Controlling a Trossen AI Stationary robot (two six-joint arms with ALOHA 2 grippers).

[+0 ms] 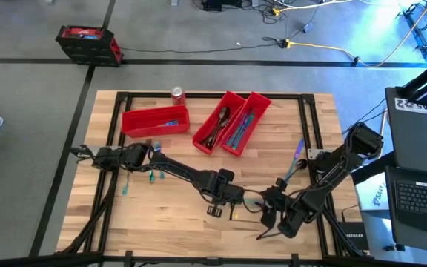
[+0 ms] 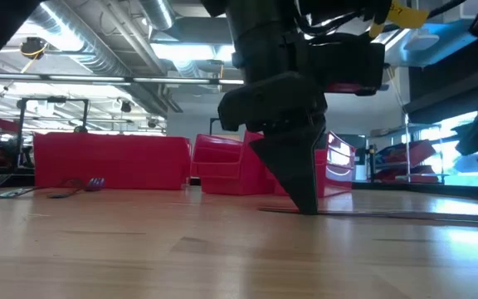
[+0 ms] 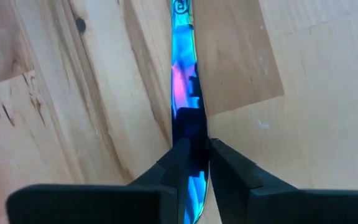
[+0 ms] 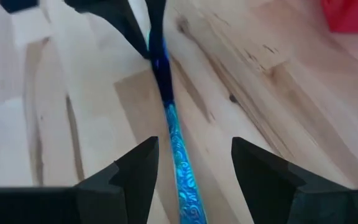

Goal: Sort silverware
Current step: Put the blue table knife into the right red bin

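Note:
An iridescent blue knife (image 3: 184,81) lies flat on the wooden table near its front edge. My left gripper (image 3: 197,146) points steeply down and is shut at the knife's smooth part; in the low view it (image 2: 304,199) stands with its tips at the tabletop. My right gripper (image 4: 194,149) is open, with a finger on either side of the knife's patterned handle (image 4: 182,174) and touching nothing. In the high view the left gripper (image 1: 216,208) and the right gripper (image 1: 267,215) face each other. My left gripper has its two nearly shut fingers at the knife's smooth blue part (image 3: 191,134), one over its face and one at a long edge. The fingers (image 3: 229,171) come from above, pointing steeply down, and lie across the knife. The knife lies level on the table, and its patterned end (image 3: 180,7) reaches away from the fingers.
A red bin (image 1: 154,120) stands at the far left, two more (image 1: 217,122) (image 1: 245,124) beside it, each holding silverware. A red can (image 1: 177,94) stands behind them. Loose pieces lie by the left arm (image 1: 151,176) and at the right (image 1: 297,157). A laptop (image 1: 421,193) sits beyond the right edge.

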